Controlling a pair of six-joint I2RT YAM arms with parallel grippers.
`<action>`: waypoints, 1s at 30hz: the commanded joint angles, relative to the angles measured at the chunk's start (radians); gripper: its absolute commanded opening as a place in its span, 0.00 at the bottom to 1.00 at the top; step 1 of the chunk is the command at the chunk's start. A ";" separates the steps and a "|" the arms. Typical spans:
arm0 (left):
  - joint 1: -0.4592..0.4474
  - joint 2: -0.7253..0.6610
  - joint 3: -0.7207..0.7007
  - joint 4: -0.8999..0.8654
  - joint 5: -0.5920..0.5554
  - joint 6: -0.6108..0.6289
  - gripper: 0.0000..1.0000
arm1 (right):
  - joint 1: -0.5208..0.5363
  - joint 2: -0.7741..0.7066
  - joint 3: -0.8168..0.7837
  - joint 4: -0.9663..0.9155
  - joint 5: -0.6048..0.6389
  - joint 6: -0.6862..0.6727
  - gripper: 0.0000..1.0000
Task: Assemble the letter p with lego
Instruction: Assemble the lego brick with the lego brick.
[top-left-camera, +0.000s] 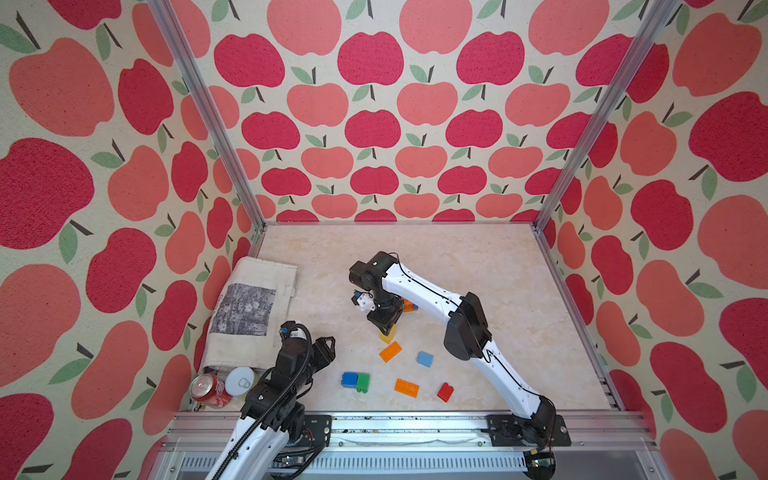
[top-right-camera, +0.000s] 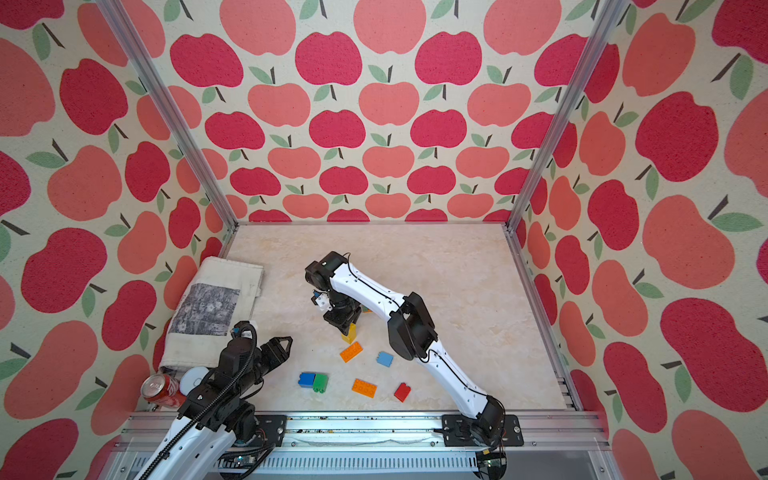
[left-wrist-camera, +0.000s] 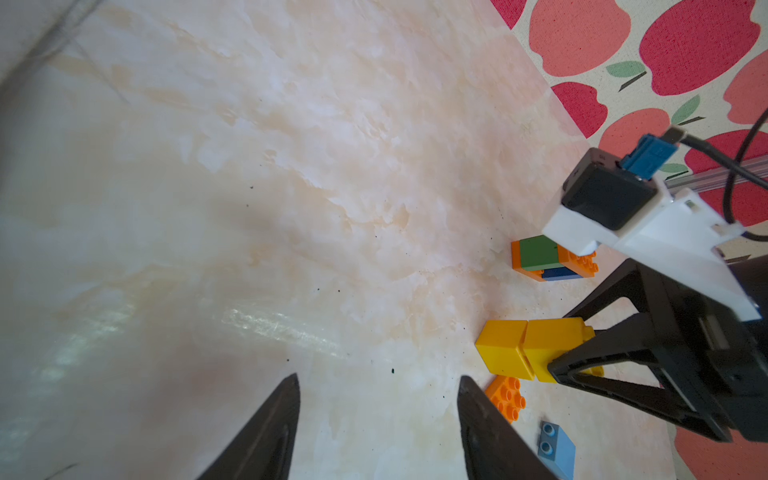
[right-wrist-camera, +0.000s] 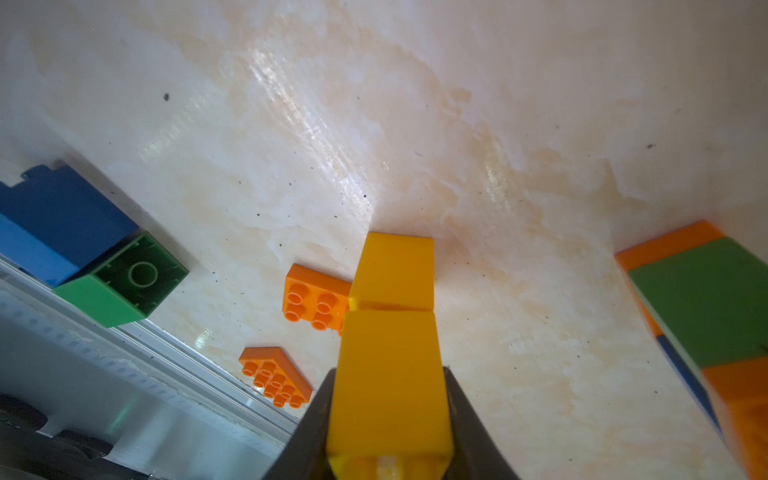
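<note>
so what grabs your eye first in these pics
The loud apple-print walls around the booth hit first. Mid-table, the right gripper clamps two joined yellow bricks, with an orange brick, a red brick and a soda can lying nearer the front edge.

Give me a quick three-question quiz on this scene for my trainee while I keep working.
1. True or false: the left end effector holds a brick.
2. The right end effector grips two stacked bricks of which colour? A red, B yellow, C light blue.
3. What colour is the brick touching the loose blue brick?
Key: 1 false, it is open and empty. 2 B. 3 the green brick.
</note>
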 joint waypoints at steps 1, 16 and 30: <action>0.004 -0.009 -0.014 -0.012 0.007 -0.008 0.63 | 0.004 0.095 -0.001 -0.024 0.063 0.029 0.10; 0.004 -0.009 -0.016 -0.016 0.003 -0.009 0.63 | 0.023 0.173 0.025 -0.061 0.136 0.061 0.09; 0.004 -0.007 -0.005 -0.021 0.002 -0.011 0.63 | 0.019 0.132 0.102 -0.051 0.154 0.043 0.28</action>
